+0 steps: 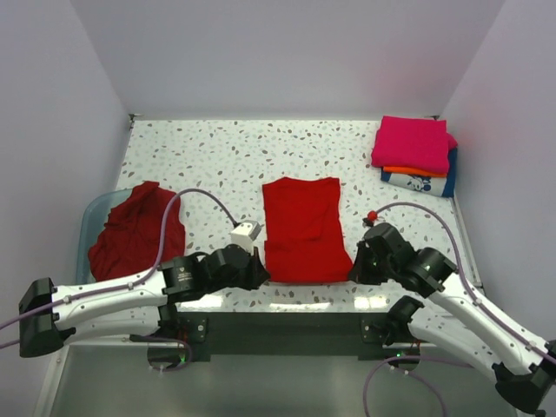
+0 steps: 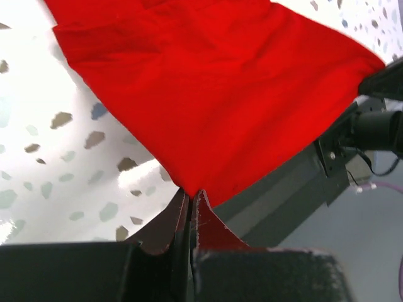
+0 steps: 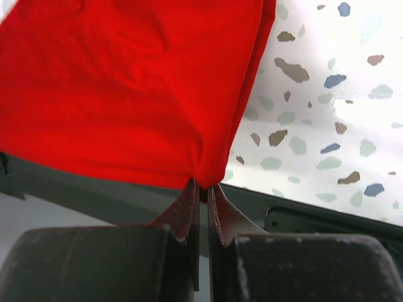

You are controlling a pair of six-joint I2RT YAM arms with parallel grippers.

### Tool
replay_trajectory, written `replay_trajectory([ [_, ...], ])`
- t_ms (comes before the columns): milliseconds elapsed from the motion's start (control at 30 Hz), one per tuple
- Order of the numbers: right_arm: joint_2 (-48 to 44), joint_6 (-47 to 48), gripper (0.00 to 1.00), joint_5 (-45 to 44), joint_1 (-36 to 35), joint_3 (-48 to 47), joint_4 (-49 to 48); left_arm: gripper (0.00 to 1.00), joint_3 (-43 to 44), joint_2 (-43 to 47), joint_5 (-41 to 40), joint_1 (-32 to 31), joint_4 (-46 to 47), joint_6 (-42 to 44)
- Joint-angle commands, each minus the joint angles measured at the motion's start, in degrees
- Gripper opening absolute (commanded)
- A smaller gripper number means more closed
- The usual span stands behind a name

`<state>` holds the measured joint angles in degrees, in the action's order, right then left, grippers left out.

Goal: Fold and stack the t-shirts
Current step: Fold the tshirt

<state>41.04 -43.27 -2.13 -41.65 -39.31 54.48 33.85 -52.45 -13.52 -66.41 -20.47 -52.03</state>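
1. From above, the bright red t-shirt (image 1: 304,230) was in the middle of the table (image 1: 208,156), its near hem raised off the tabletop and short of the near edge. The left gripper (image 1: 263,274) was at the near-left corner and the right gripper (image 1: 354,271) at the near-right one.
2. The overhead camera could not settle the grip; the wrist cameras did. On the left wrist, the fingers (image 2: 167,229) were pressed together with the cloth corner pinched to a point between them. On the right wrist it was the same, fingers (image 3: 182,217) clamped on the other corner of that shirt.
3. Only the top view caught the rest. A folded stack sat in the far right corner: a magenta pink shirt (image 1: 413,143) on top, a sliver of orange shirt (image 1: 400,171) under it, and a white shirt with blue print (image 1: 421,182) at the bottom. At the left edge, a dark red shirt (image 1: 135,230) lay crumpled in the teal tub (image 1: 91,217).
4. The red cloth looked soft and matte with shallow creases. The fingers were tapered, dark outside and reddish-brown on their inner faces.
5. The tabletop was glossy white terrazzo, flecked with grey, brown and blue chips, with glare spots near the edge. A dark rail (image 1: 287,326) ran along the near side. Plain pale walls (image 1: 287,52) closed in three sides.
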Motion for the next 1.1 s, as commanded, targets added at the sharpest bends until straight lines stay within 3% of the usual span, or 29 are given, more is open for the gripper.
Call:
replay_trajectory([
  [0,-2.4,-0.7,0.00,-0.9,-0.1,-4.1,8.4,0.00,0.1,2.3,-1.9,-3.2,-2.8,-1.7],
  [367,-6.1,0.2,0.00,1.2,-0.1,-14.6,16.7,0.00,8.1,1.5,-4.9,-14.6,-6.1,-5.0],
  [567,-4.1,1.7,0.00,-0.5,-0.1,-21.2,18.9,0.00,13.6,-1.1,-7.9,-17.6,-8.6,-6.9],
  [833,0.8,2.7,0.00,-6.8,-0.1,-23.3,12.8,0.00,16.3,-1.3,-18.7,-17.0,-12.4,-10.1],
  [1067,8.0,4.4,0.00,-10.4,-0.1,-25.2,6.4,0.00,18.4,-6.0,-12.3,-9.2,-7.9,-3.3],
])
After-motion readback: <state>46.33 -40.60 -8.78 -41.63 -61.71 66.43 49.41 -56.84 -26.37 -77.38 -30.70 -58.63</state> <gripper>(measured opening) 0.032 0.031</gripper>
